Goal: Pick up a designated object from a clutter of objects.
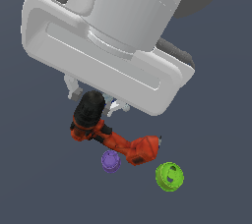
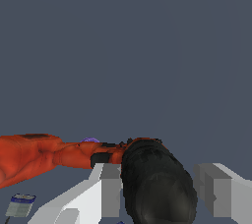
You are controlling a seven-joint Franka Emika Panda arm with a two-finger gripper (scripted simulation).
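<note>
The red-orange cordless power drill [image 1: 115, 139] with its black chuck end was held on its side above the dark grey surface [image 1: 39, 183], battery base toward the exterior view's right. In the wrist view its black chuck end sat between the two pale fingers [image 2: 106, 188] of the gripper [image 2: 160, 188], which stood on either side of it, gripping its flanks. The small purple cup [image 1: 110, 161] lay just beside the drill's handle, the lime-green cup [image 1: 170, 176] near the battery base, a blue-white can [image 2: 20, 205] off apart. Judging from this, approach, grip and lift looked done.
</note>
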